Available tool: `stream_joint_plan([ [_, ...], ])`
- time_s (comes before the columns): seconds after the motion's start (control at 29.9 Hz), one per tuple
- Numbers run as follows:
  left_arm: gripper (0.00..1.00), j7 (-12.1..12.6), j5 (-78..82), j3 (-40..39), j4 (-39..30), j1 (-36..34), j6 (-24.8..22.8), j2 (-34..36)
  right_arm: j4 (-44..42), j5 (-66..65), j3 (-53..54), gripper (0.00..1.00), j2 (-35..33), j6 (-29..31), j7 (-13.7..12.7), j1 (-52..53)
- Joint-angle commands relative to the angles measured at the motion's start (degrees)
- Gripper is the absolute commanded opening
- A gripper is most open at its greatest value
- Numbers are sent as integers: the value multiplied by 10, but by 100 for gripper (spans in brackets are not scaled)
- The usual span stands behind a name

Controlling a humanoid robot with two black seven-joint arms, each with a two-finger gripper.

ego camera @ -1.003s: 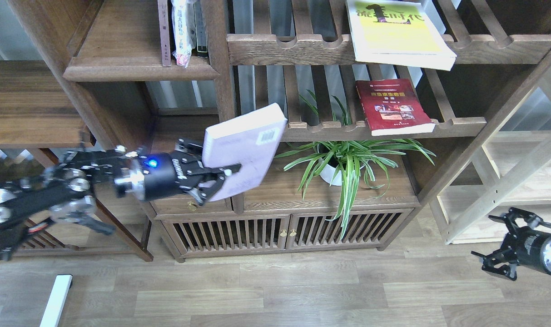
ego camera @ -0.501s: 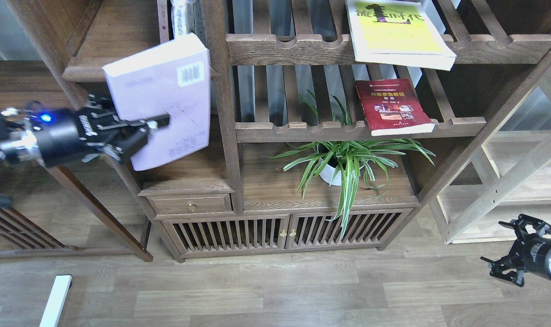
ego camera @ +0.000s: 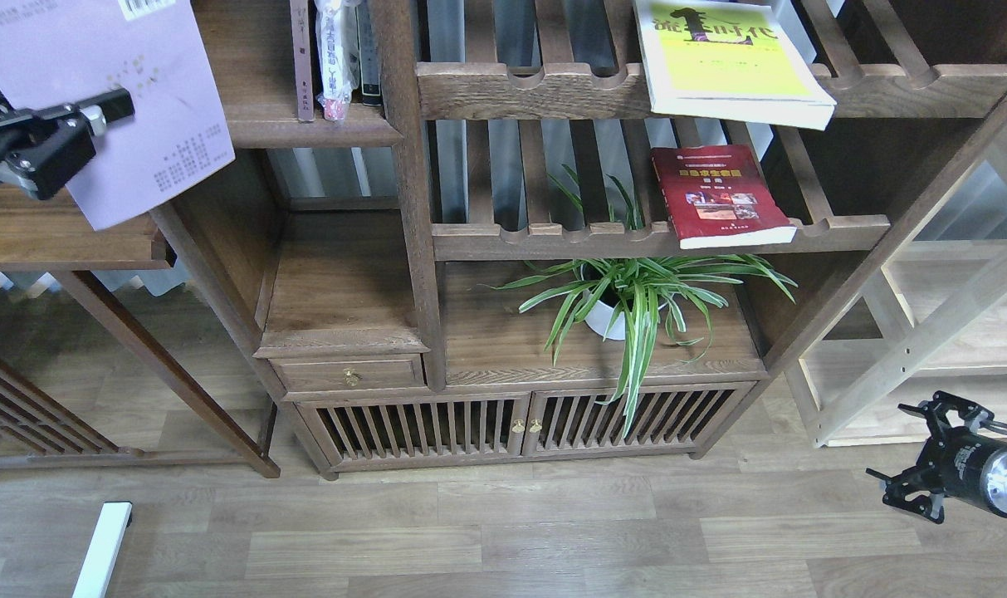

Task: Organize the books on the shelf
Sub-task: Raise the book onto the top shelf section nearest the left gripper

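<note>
My left gripper is at the upper left edge of the head view, shut on the thick pale lavender book, which it holds tilted in the air in front of the left end of the dark solid shelf. One finger lies across the book's cover. The book's top runs out of view. The yellow-green book lies flat on the upper slatted rack. The red book lies flat on the lower slatted rack. My right gripper is low at the right edge, open and empty, above the floor.
Thin volumes stand at the right end of the shelf against the upright post. A potted spider plant stands on the cabinet top. A dark side table is at the left, a pale wood rack at the right.
My left gripper has carried the lavender book up and to the left, from in front of the middle rack to the upper left corner. The right gripper has hardly moved.
</note>
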Motion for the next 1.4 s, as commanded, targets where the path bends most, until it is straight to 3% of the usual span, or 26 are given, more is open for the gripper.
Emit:
stream_joint_plan([
  [0.0,2,12,-10,-10,4,-10,0,-7,0,0,0,100,-1,-1,0,0],
  [0.4,3,47,-14,-11,26,-81,3,-81,1,0,-1,100,-10,-1,0,-5],
  [0.7,3,67,-46,-8,39,-95,21,-68,1,0,-1,100,-11,-1,0,-6],
  [0.9,2,69,-46,1,43,-94,97,-68,1,-1,0,100,-10,-1,0,-6],
  [1.04,2,84,-41,1,43,-94,160,-75,1,0,0,100,-11,-1,0,-6],
  [1.37,2,99,-39,1,57,-99,284,-147,1,0,0,100,-11,-2,0,-11],
])
